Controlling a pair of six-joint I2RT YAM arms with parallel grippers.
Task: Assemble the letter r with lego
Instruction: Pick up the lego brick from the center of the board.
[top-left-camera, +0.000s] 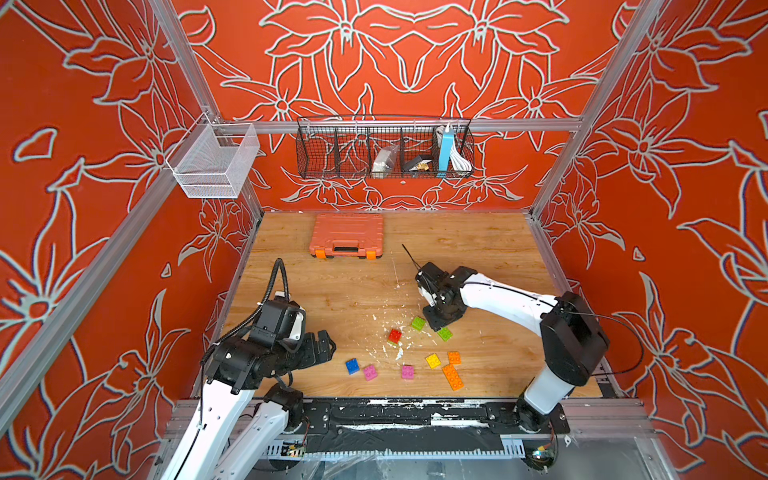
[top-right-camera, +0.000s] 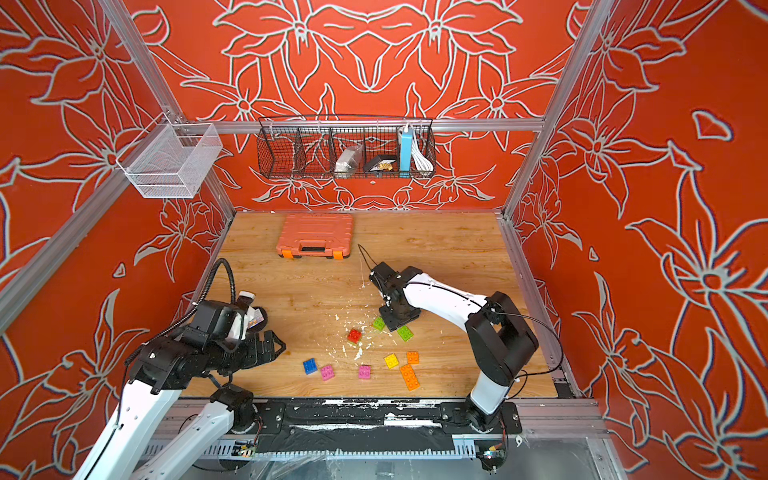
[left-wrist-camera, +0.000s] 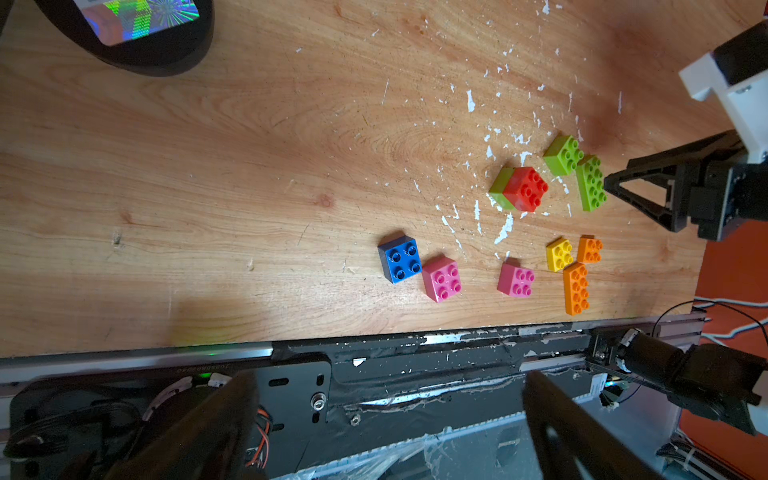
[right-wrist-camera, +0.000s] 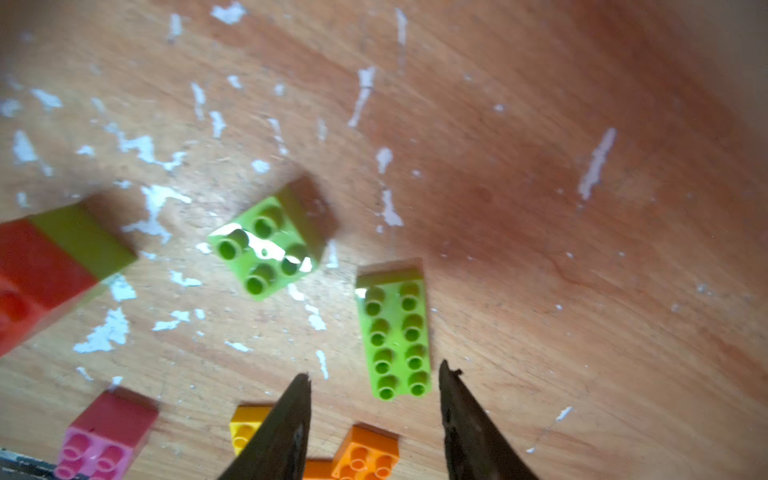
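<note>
Red-orange walls printed with pale flower outlines enclose a wood-grain worktop (top-left-camera: 478, 249), flecked with white scuffs around its middle. A salmon-orange ribbed plastic toolbox (top-left-camera: 346, 235) lies shut at the far edge, well apart from the bricks. A black wire basket (top-left-camera: 324, 158) holding small items hangs on the back wall, and a white mesh basket (top-left-camera: 214, 160) hangs on the side rail.

The lego sits loose toward the near edge. A square lime-green studded brick (right-wrist-camera: 266, 245) lies just beside a long lime-green studded brick (right-wrist-camera: 395, 336). Near them a red square brick (left-wrist-camera: 528, 189) is stacked on a green square brick (left-wrist-camera: 500, 193). Closer to the edge are a blue square brick (left-wrist-camera: 401, 259) just beside a pink square brick (left-wrist-camera: 442, 278), a second pink square brick (left-wrist-camera: 515, 280), and a tight cluster of a yellow square brick (left-wrist-camera: 559, 253), an orange square brick (left-wrist-camera: 590, 249) and a long orange brick (left-wrist-camera: 577, 289).

The right tool (right-wrist-camera: 374, 372) points down with its jaws spread, straddling one end of the long lime-green brick and pinching nothing. In both top views its body hides part of that brick. The left tool (top-left-camera: 327, 345) is spread wide and empty, near the blue brick with bare wood between them.
</note>
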